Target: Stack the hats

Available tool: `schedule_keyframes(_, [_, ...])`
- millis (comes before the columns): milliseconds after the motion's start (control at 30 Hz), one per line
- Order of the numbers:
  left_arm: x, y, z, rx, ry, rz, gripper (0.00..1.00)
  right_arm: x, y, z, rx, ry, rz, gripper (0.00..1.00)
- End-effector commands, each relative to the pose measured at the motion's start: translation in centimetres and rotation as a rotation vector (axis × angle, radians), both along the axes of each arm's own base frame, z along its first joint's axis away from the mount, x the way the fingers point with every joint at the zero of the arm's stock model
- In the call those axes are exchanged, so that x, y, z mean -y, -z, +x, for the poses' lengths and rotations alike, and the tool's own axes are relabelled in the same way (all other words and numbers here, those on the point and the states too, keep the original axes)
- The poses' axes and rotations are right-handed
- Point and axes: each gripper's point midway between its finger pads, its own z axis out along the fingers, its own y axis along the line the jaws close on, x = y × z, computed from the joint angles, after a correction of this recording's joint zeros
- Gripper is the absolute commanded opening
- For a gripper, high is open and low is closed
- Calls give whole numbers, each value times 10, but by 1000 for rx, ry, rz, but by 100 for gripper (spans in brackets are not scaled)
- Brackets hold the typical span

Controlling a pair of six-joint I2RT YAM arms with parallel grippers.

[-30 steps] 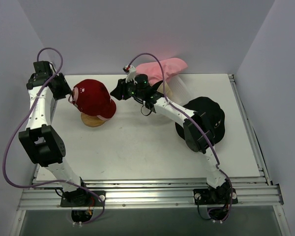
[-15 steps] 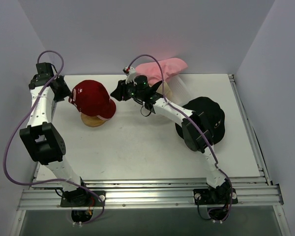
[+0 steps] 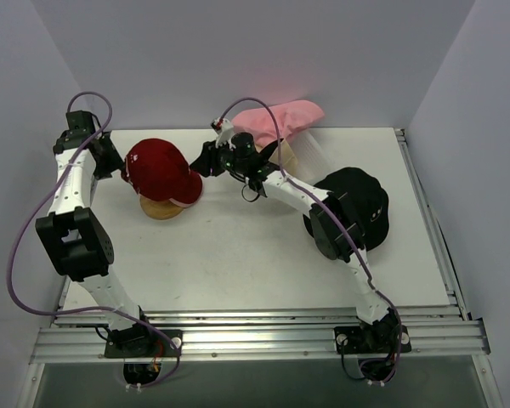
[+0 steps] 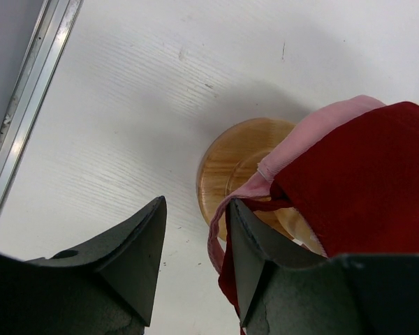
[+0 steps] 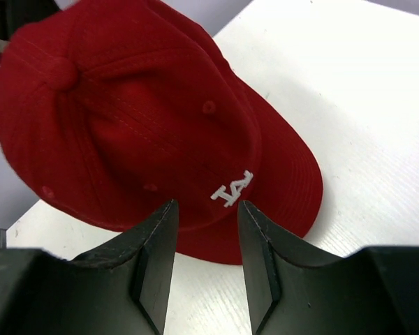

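Red cap (image 3: 160, 170) on stand (image 4: 230, 157), far-left corner of desk (image 3: 238, 255) | left gripper (image 4: 195, 202) spread at its rear hem, right gripper (image 5: 207, 206) spread facing brim, both empty | I'd seat it squarely, pressing evenly from both sides.

White table (image 3: 238, 263), faint wood grain. Plain pale walls (image 3: 195, 59) on three sides. Metal rails (image 3: 263, 336) along near and right edges. Even light
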Motion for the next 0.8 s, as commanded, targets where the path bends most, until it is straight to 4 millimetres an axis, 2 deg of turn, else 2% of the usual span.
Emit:
schedule_keyframes(0, [-17,2,1,-13,-31,56,50,-13,-74,-4,180,-72,118,36])
schedule_keyframes(133, [-18,7,3,-28,-32,64,50,-22,-80,-10,217,-125,145,37])
schedule_keyframes(300, [-16,4,6,-5,-20,56,49,-33,-87,-19,273,-160,154,38])
schedule_keyframes(467, [-17,10,6,-18,-16,56,50,-41,-79,-13,272,-156,127,39])
schedule_keyframes(500, [-16,11,6,-21,-15,56,50,-43,-72,-11,263,-159,120,40])
schedule_keyframes(533, [-16,13,6,-28,-13,55,50,-44,-76,-11,268,-161,125,40])
schedule_keyframes(767, [-19,16,5,-33,-26,68,50,-44,-66,-8,253,-148,110,40])
